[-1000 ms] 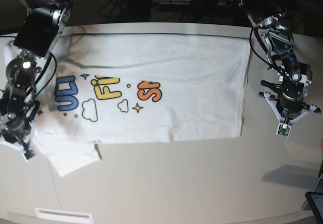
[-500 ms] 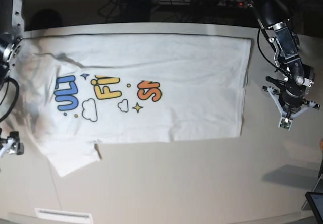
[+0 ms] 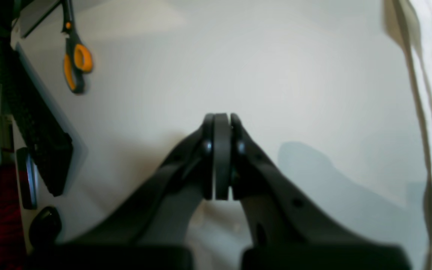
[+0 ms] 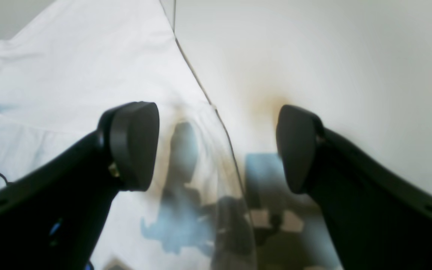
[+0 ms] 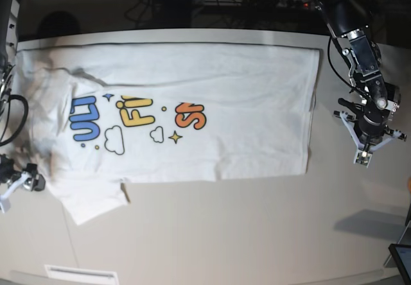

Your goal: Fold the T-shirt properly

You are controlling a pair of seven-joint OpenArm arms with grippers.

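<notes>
While the T-shirt (image 5: 186,115) lies partly folded on the surface (image 5: 257,233):
Right gripper (image 4: 216,150): fingers wide apart, empty, over the shirt's sleeve-side edge.
Left gripper (image 3: 218,157): fingers pressed together, empty, beside the shirt's hem.
Technique: pinch both layers at matching edges, then fold evenly.

The T-shirt (image 5: 192,105) print's cartoon letters cannot be read as words.
</notes>
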